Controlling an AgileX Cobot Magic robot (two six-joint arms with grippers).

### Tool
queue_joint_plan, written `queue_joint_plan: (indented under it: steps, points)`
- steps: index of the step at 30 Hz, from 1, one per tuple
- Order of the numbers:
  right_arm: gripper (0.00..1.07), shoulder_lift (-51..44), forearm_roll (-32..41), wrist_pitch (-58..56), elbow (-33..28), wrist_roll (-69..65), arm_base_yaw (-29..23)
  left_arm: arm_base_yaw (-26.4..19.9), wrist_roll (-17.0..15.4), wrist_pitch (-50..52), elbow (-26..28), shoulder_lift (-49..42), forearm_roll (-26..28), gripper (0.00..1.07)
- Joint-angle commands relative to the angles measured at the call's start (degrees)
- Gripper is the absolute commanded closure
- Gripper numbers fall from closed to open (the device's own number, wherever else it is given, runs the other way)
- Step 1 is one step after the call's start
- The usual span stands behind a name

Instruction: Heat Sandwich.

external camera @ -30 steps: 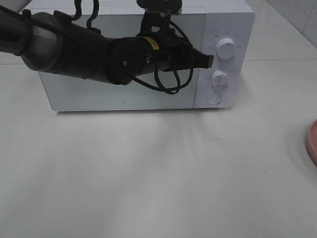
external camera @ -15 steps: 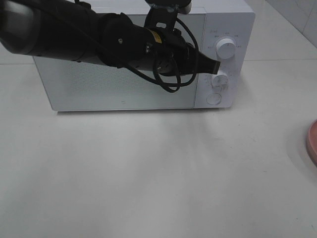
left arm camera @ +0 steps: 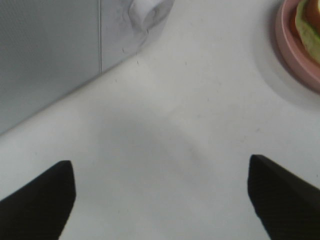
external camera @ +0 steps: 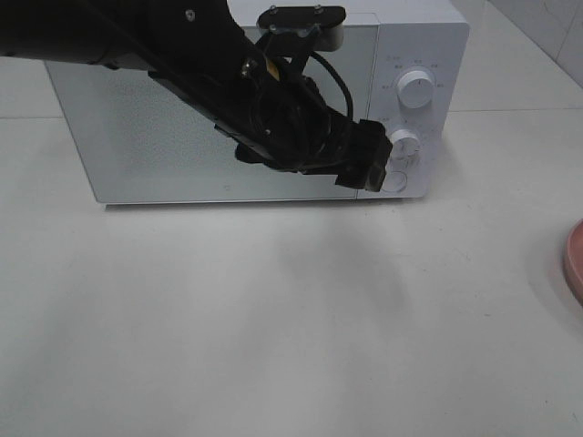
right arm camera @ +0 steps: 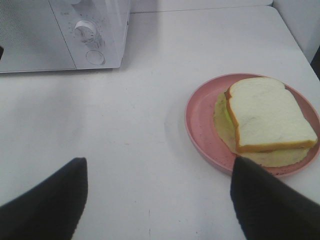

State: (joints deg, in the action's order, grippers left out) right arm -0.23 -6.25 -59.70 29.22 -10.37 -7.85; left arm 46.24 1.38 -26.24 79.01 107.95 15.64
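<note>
- Left black two-fingered gripper [left arm camera: 160, 200]: jaws spread wide, nothing between them, poised at the front of the boxy white microwave oven [external camera: 228, 109], close by the round white door-release button [external camera: 394, 180] at the panel's lower corner.
- Risk: wide jaws missing the button, or catching the lower white timer knob [external camera: 404, 142] just above and turning it by accident.
- Risk: pressing too hard and shoving the whole oven toward the back edge of the white table [external camera: 291, 328].
- Risk: the closed door swinging out into the black arm across its front.
- Right black gripper [right arm camera: 157, 200]: fingers likewise apart and empty, hovering near the table's right edge.
- White-bread sandwich with tan crust [right arm camera: 267, 120]: untouched on the round pink plate [right arm camera: 200, 125] at the right edge, well apart from the oven; a clumsy grasp could squash it or spill the filling.
</note>
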Motion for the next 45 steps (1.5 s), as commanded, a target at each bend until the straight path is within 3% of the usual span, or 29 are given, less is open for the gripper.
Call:
queue_joint_plan:
  steps: [1,5,8,9,14,20,22,28,31,33,40,45]
  points:
    - [0.31,-1.5,-0.4,-0.1,-0.1,0.2,0.4,0.2,-0.4,-10.9,0.5,-2.6,-0.5,0.03]
    - [0.31,-1.5,-0.4,-0.1,-0.1,0.2,0.4,0.2,0.1,-15.8,0.5,-3.8,-1.9,0.03]
    - [0.31,-1.5,-0.4,-0.1,-0.1,0.2,0.4,0.2,-1.4,-21.1,0.5,-4.3,-5.7,0.03]
    - [0.31,-1.5,-0.4,-0.1,-0.1,0.2,0.4,0.2,-3.8,-23.3,0.5,-4.3,-8.1,0.03]
    - [0.31,-1.5,-0.4,-0.1,-0.1,0.2,0.4,0.2,-7.5,-24.7,-0.1,-5.1,-11.7,0.03]
    - [0.31,-1.5,-0.4,-0.1,-0.1,0.2,0.4,-1.8,-10.0,-20.2,-7.0,-10.7,-11.8,0.03]
    - [0.31,-1.5,-0.4,-0.1,-0.1,0.2,0.4,-4.8,-10.9,-19.1,-11.7,-13.9,-11.6,0.03]
    - [0.31,-1.5,-0.4,-0.1,-0.1,0.2,0.4,-11.0,-10.7,-18.4,-18.4,-20.2,-11.6,0.03]
    - [0.31,-1.5,-0.4,-0.1,-0.1,0.2,0.4,-16.9,-10.4,-18.3,-22.5,-25.8,-11.6,0.03]
    - [0.31,-1.5,-0.4,-0.1,-0.1,0.2,0.4,-18.5,-10.2,-18.3,-23.3,-27.0,-11.6,0.03]
    - [0.31,-1.5,-0.4,-0.1,-0.1,0.2,0.4,-30.8,-7.6,-21.3,-28.7,-37.8,-11.7,0.03]
    - [0.31,-1.5,-0.4,-0.1,-0.1,0.2,0.4,-35.4,-6.6,-23.7,-31.7,-44.7,-12.3,0.03]
